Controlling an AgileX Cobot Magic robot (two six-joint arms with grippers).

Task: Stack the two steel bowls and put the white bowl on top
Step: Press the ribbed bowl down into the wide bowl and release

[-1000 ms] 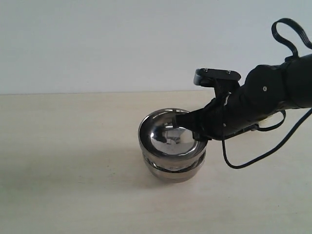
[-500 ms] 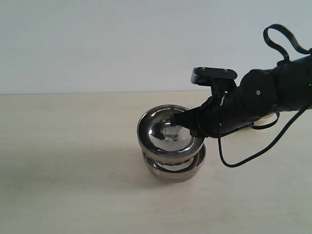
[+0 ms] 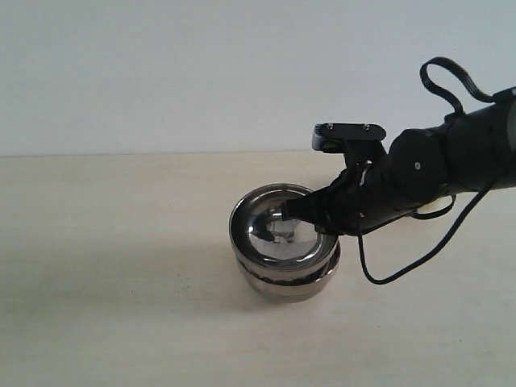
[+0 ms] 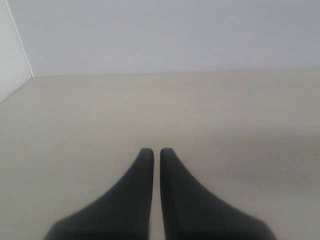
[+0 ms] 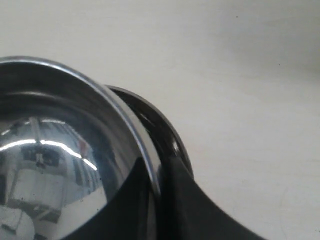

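Smooth steel bowl [image 3: 278,232] atop another

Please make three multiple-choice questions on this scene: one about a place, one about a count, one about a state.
1. Where is the upper steel bowl?
A) beside the other bowl
B) on the lower steel bowl
C) off the table
2. How many steel bowls show?
A) two
B) one
C) four
3. The right gripper is:
A) open in the air
B) shut on nothing
C) shut on the upper bowl's rim
Answers: 1 B, it sits stacked on it; 2 A, both show in the exterior view; 3 C, it pinches that rim.
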